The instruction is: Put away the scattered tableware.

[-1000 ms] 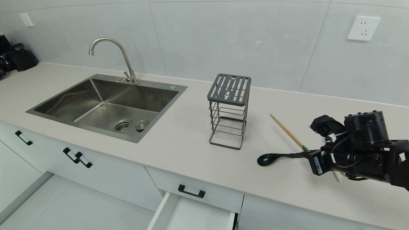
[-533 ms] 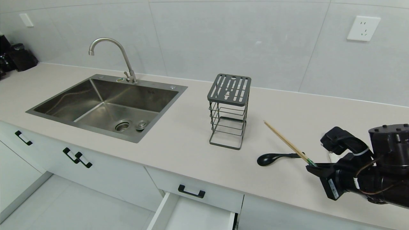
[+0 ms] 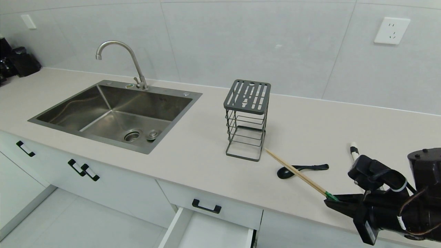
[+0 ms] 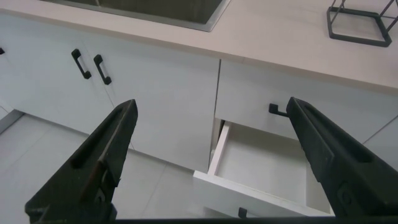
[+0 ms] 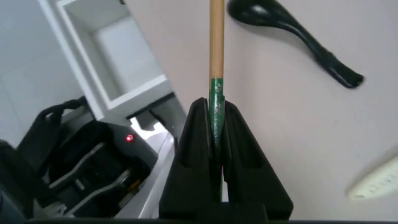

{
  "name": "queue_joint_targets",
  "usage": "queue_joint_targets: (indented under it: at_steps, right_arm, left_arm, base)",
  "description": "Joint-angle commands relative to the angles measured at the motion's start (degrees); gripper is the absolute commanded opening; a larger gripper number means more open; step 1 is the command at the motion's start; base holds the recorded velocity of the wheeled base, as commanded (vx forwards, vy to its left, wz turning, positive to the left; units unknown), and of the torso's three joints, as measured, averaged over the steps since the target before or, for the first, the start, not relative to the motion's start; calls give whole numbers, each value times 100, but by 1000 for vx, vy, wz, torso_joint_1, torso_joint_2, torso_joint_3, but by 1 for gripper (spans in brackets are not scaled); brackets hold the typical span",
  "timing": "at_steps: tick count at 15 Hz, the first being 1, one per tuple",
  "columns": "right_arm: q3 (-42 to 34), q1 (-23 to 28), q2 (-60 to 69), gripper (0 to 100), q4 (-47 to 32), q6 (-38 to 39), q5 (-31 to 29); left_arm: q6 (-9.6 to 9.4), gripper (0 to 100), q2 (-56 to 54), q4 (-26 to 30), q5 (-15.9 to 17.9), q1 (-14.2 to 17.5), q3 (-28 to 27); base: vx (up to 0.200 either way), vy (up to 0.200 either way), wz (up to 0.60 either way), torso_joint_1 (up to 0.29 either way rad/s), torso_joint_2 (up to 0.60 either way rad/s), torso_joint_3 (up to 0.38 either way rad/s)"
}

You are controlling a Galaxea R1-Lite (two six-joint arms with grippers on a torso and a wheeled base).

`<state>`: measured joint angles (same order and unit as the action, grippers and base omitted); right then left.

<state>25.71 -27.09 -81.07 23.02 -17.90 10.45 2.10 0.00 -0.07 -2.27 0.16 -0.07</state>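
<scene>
Chopstick [image 3: 296, 173] swung nearer; pale wood, green end.

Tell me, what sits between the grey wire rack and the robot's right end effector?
Head view: a small black spoon lies on the beige counter there; the green-tipped wooden chopstick gripped by the right end effector crosses over it.

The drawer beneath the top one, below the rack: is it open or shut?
Open. The drawer is pulled out past the cabinet front, and its white inside is visible from above.
</scene>
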Motion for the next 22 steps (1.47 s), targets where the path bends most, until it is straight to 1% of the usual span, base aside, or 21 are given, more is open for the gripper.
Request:
queue_joint_targets:
  at_steps: [1, 2, 4, 6, 8, 10, 12, 15, 19, 22]
  right_arm:
    - [-5, -280, -93, 0, 1, -12, 300]
    - [-5, -341, -146, 0, 1, -12, 370]
    - [101, -622, -243, 0, 10, -3, 432]
    - [347, -912, -427, 0, -8, -12, 722]
    - [593, -1114, -612, 0, -43, -3, 783]
    - [786, -1281, -770, 0, 10, 5, 1003]
    - [1076, -1545, -990, 0, 10, -30, 994]
    - [1305, -1853, -1166, 0, 19, -21, 994]
    - [1463, -1897, -1245, 0, 168, -12, 968]
    - [1648, -1888, -1306, 0, 256, 5, 537]
  left_arm:
    - [1, 100, 0, -1, -2, 2, -1]
    - [1, 100, 0, -1, -2, 2, 7]
    - [1, 100, 0, -1, -2, 2, 7]
    - [1, 100, 0, -1, -2, 2, -1]
    - [1, 100, 0, -1, -2, 2, -1]
    - [1, 100, 0, -1, -2, 2, -1]
    - [1, 100, 0, -1, -2, 2, -1]
    - [1, 100, 0, -1, -2, 2, -1]
    - [1, 100, 0, -10, -2, 2, 7]
    - [1, 100, 0, -1, -2, 2, -1]
  base:
    - [0, 0, 0, 0, 0, 0]
    - [0, 0, 0, 0, 0, 0]
    - [0, 0, 0, 0, 0, 0]
    - [0, 0, 0, 0, 0, 0]
    - [0, 0, 0, 0, 0, 0]
    - [0, 0, 0, 0, 0, 0]
    - [0, 0, 0, 0, 0, 0]
    - [0, 0, 0, 0, 0, 0]
    - [0, 0, 0, 0, 0, 0]
    - [0, 0, 0, 0, 0, 0]
